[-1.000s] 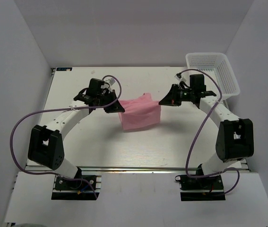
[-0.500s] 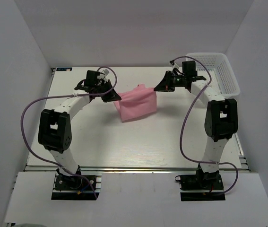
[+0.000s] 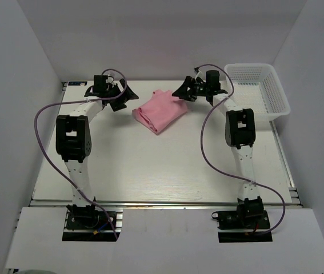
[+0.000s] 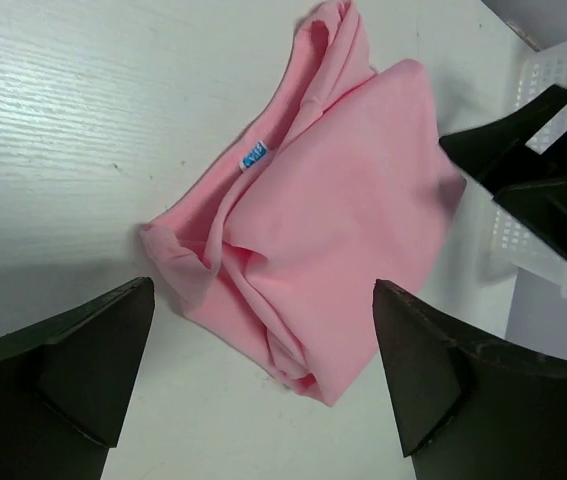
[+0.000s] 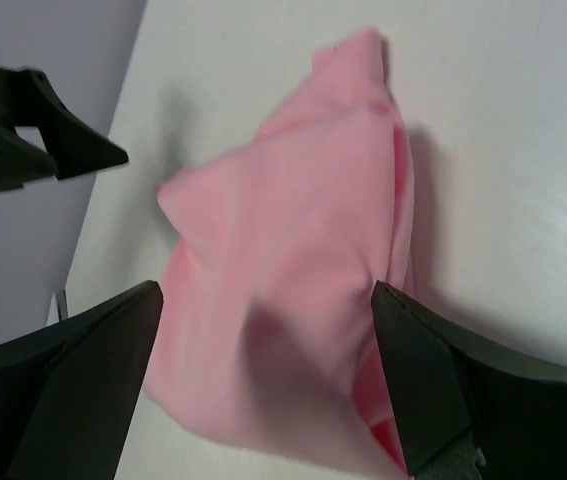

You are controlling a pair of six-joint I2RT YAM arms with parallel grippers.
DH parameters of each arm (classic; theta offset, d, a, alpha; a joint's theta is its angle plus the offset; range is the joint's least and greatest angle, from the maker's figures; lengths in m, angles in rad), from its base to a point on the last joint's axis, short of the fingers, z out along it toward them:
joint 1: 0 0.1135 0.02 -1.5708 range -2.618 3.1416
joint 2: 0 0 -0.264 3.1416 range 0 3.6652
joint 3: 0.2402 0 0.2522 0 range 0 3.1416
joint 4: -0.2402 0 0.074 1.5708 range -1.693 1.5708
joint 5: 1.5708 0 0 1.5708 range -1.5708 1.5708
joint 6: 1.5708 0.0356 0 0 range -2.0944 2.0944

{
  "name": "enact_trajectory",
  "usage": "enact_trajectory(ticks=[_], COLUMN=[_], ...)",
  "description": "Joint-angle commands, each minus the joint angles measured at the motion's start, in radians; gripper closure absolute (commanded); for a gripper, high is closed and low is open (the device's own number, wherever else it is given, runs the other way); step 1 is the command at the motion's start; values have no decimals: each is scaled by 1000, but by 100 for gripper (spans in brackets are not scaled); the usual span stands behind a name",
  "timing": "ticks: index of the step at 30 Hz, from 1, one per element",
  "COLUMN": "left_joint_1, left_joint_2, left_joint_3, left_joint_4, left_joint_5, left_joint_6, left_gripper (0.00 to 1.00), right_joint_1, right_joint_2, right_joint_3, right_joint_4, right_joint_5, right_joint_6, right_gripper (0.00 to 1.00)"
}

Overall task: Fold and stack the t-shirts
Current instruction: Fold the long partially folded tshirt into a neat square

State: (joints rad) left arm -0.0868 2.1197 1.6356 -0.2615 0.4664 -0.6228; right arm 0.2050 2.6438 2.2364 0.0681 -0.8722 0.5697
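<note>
The left fingers [image 4: 73,360] are spread wide and hold nothing, hanging just left of the pink t-shirt [image 3: 160,111], which lies in a loose, lumpy bundle on the far middle of the white surface [image 3: 150,165], between the two arms. The likeliest trouble is on this near-left side. The edge there is a roll of several thin layers with deep creases, so a pinch may take only the top layer, and lifting it would pull the bundle open rather than fold it. The soft fabric may also slide across the smooth surface if one side pulls before the other, leaving the fold skewed. The right fingers [image 5: 73,370] are equally wide apart and empty, set just right of the shirt. From that side the cloth bulges up unevenly, and a grasp there could gather a fistful rather than a clean edge. Both arms look stretched far out, so reach may be limited. The white mesh basket [image 3: 276,85] stands well apart at the far right. The only label is a small blue tag [image 4: 253,156] sewn at the shirt's edge, with writing too small to read.
</note>
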Motion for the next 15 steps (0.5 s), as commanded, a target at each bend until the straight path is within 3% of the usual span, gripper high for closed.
enact_trajectory(ticks=[1,4,8,15], left_joint_1=[-43,-74,-117,-180], left_joint_2=[-60,-84,-95,-44], left_joint_3=[13,-35,-118,-50], left_joint_4=[10,-21,7,-54], left_joint_5=[-12,-32,-20,-78], left_joint_6=[69,135,179,215], left_gripper=[0,0,0,0], right_joint_1=[23,40,65,109], right_joint_2=[-223,-342,-375,-271], right_joint_3=[-139,-268,-368,-206], right_joint_4=[50,-45,-109,-270], right_joint_5=[30,137,245,320], right_joint_6=[-105,-217,-306,-442], right_gripper=[9,9,9,9])
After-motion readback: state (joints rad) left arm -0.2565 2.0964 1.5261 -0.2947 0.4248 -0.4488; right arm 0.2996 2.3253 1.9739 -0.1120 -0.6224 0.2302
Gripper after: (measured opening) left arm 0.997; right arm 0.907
